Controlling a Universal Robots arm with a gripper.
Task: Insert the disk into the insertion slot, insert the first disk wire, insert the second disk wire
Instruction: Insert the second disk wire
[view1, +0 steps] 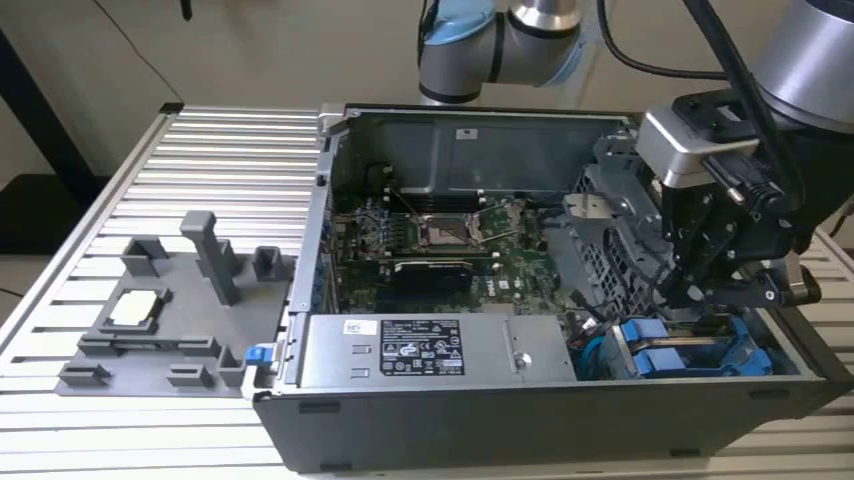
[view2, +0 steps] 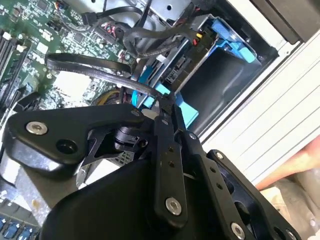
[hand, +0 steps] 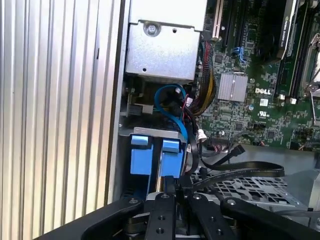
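The arm reaches down into the open computer case (view1: 561, 400) at the exterior view's right, with the hand (view1: 703, 293) lowered over the drive bay in the case's near corner. In that view two blue carriers stand side by side in the insertion slot (view1: 781, 350), and the hand's tip sits directly above them. In the first wrist view the two blue end tabs show next to each other; the disk (hand: 170, 159) is the one just ahead of the fingertips, while the other carrier (hand: 140, 155) sits beside it, nearer the case wall. The hand's fingers (hand: 165, 200) are drawn together to a narrow point, right at the edge of the disk's blue tab, and a thin bright strip shows beside them; whether they actually pinch anything cannot be told. A blue cable (hand: 172, 107) loops over the bay toward the power supply (hand: 162, 42), and flat black cables (hand: 240, 170) run across the perforated cage wall (hand: 255, 187) near the hand. In the second wrist view the fingertips (view2: 165, 102) meet close against the blue carrier edge (view2: 187, 112), with black cables (view2: 95, 70) arching just behind. The green motherboard (view1: 427, 235) lies exposed deeper in the case. On the ribbed surface (view1: 240, 150) at the exterior view's left stands a grey fixture (view1: 167, 310).
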